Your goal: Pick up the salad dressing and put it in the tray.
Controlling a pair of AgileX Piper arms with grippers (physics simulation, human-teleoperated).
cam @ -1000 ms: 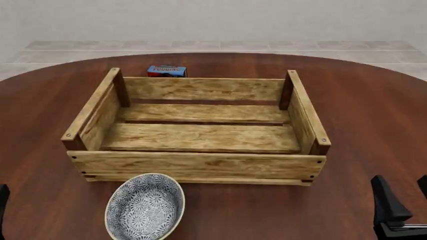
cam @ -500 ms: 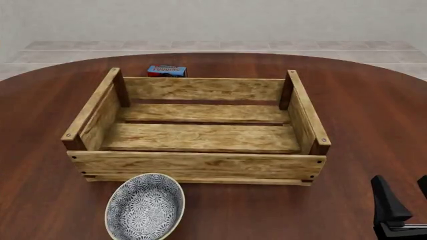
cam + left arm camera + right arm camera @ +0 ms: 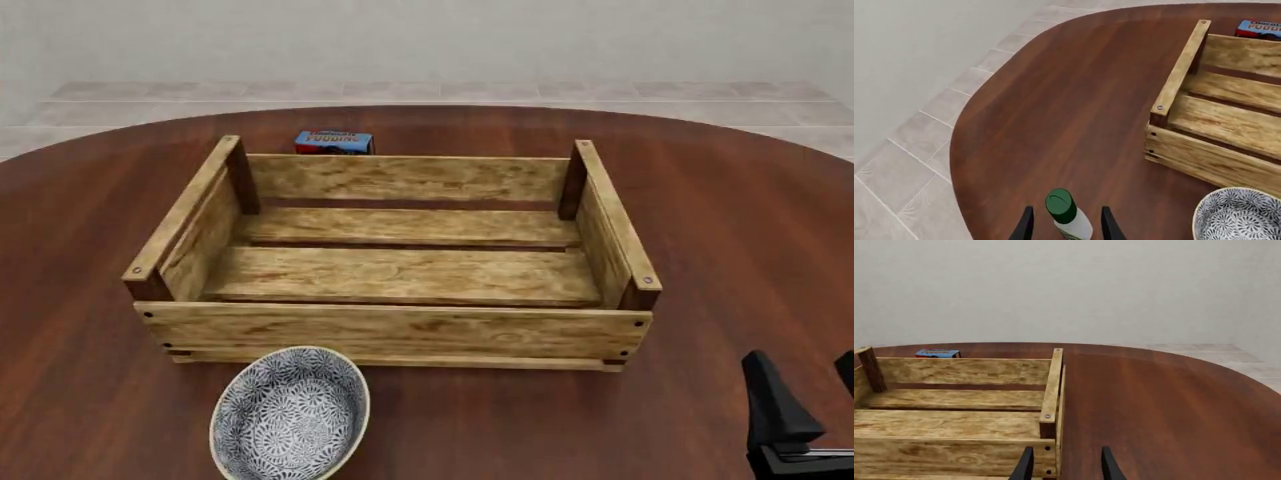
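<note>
Salad dressing (image 3: 1069, 215) stands between the left gripper's (image 3: 1064, 231) parted jaws near the table (image 3: 747, 230) edge, well apart from the tray (image 3: 400, 333); whether the fingers touch it I cannot tell. The right gripper (image 3: 1064, 467) hovers with jaws apart near the tray's corner.

White salad dressing (image 3: 1073, 220) with dark green cap, light-wood tray (image 3: 400, 333), blue-white patterned bowl (image 3: 290, 413)

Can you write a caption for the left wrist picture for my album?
Left pincer open around the green-capped salad dressing, with the tray nearby.
</note>
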